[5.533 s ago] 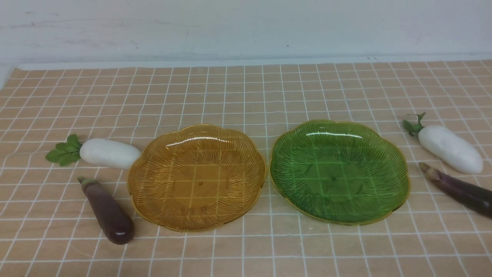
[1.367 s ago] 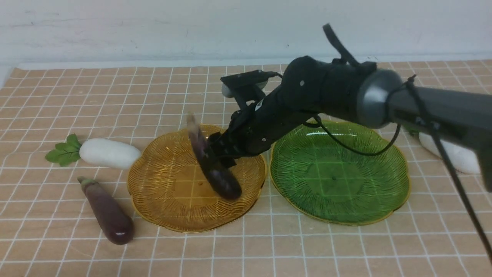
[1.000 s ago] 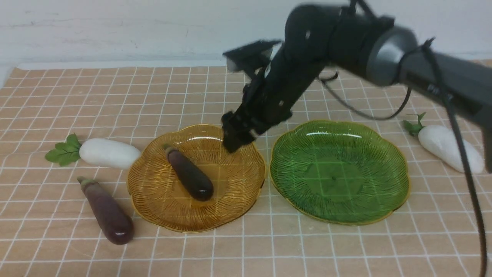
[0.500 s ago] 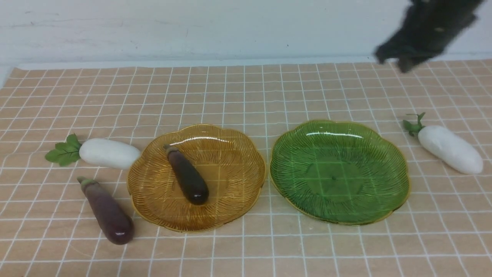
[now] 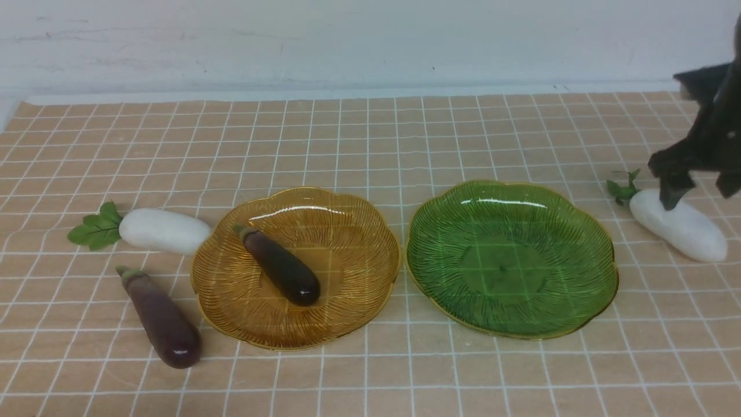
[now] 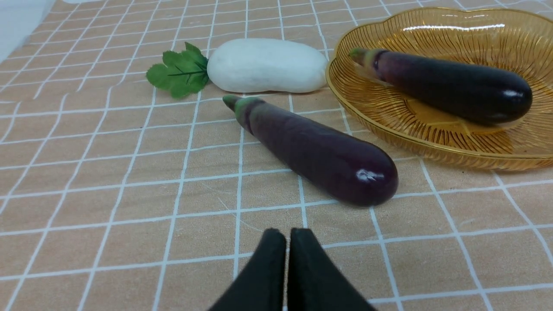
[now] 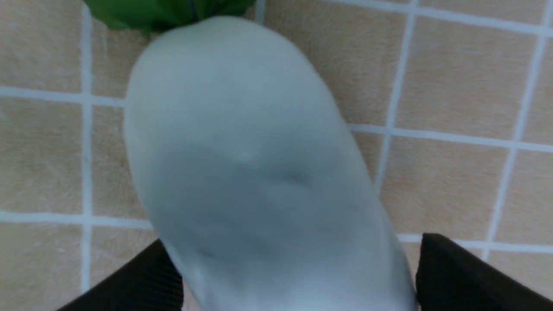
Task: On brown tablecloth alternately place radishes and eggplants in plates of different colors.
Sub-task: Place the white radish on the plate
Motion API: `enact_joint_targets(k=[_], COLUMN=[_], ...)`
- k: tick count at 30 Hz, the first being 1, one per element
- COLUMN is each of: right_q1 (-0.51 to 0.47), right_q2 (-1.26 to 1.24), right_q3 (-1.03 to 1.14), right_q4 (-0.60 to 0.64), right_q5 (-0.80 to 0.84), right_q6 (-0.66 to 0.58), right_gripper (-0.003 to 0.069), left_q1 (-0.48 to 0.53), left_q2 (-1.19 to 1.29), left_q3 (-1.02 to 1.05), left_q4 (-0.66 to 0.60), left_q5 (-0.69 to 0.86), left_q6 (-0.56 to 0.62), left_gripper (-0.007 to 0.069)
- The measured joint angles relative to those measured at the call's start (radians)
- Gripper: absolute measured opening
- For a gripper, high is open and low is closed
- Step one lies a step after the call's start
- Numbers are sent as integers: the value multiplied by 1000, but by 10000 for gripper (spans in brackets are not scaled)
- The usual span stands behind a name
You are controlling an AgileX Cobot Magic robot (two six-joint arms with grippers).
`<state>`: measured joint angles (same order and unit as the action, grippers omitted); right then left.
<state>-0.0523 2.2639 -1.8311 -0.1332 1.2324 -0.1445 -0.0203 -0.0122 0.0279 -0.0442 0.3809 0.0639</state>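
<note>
On the brown tablecloth (image 5: 370, 139) the amber plate (image 5: 347, 243) holds one eggplant (image 5: 281, 267). The green plate (image 5: 509, 260) is empty. A second eggplant (image 5: 162, 318) and a radish (image 5: 165, 230) lie left of the amber plate. Another radish (image 5: 689, 231) lies at the far right. My right gripper (image 5: 697, 194) is open and low over this radish, one finger on each side; in the right wrist view the radish (image 7: 250, 164) fills the gap of the gripper (image 7: 289, 259). My left gripper (image 6: 287, 235) is shut and empty, near the loose eggplant (image 6: 319, 155).
A pale wall runs behind the cloth's far edge. In the left wrist view the left radish (image 6: 268, 65) and the amber plate (image 6: 432, 138) with its eggplant (image 6: 449, 86) lie beyond the loose eggplant.
My right gripper let the eggplant go into the amber plate, rose, swung to the far right and came down over the right radish. The eggplant shifted slightly in the plate.
</note>
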Motion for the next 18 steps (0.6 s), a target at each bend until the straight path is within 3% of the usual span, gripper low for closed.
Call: enact_joint_targets(k=[4, 7, 8, 13, 18], right_q1=[0, 0, -1, -2, -3], right_q2=[18, 17, 13, -46, -195], right_q3=[0, -8, -14, -23, 2], right_q4=[0, -9, -10, 8, 163], right_q5=[-1, -3, -3, -4, -5], right_q6=[-2, 1, 7, 41, 112], right_gripper=[621, 477, 464, 473, 472], left_q1=[0, 0, 0, 0, 0], left_q2=[0, 0, 0, 0, 0], left_q3=[0, 0, 0, 0, 0], left_q4=[0, 0, 0, 0, 0], left_q5=[0, 0, 0, 0, 0], left_q6=[0, 0, 0, 0, 0], left_gripper=[-2, -2, -2, -2, -2])
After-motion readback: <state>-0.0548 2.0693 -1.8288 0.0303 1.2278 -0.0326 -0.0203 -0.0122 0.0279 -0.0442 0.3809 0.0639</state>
